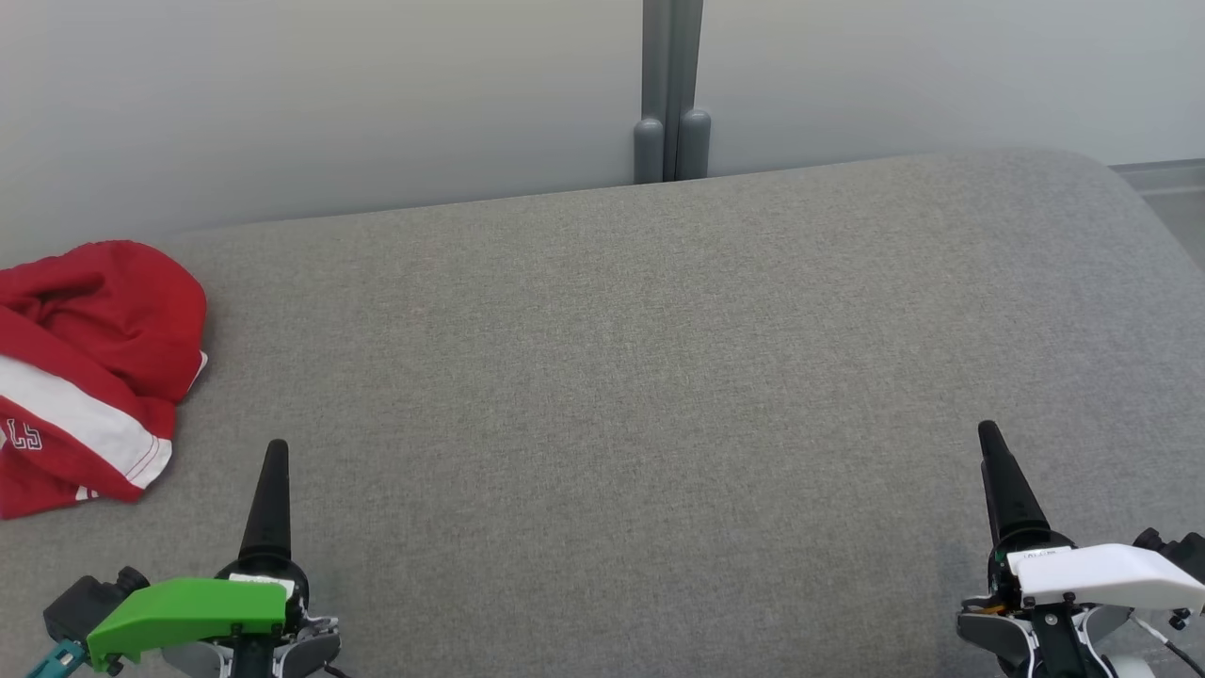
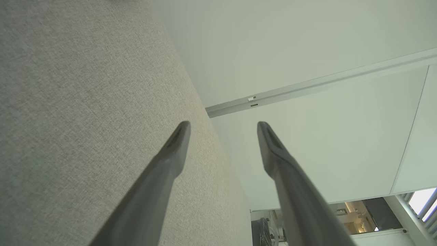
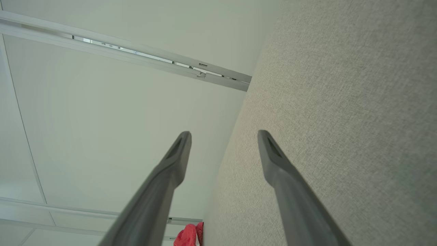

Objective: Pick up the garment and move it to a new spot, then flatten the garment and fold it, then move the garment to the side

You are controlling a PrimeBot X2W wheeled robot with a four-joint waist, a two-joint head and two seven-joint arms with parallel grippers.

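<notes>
Jaws on both sides stand fully spread and grip nothing. The wide grey upholstered surface [image 1: 602, 377] runs back to a pale wall [image 1: 329, 94] on the far side. The red garment [image 1: 89, 377], with a white band, lies bunched at the left edge. The left gripper [image 2: 223, 127] hovers near-left, close to the garment but apart from it. The right gripper [image 3: 224, 136] is near-right, well apart.

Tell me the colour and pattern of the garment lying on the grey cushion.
The garment is red with a white band; the head view shows it best.
</notes>
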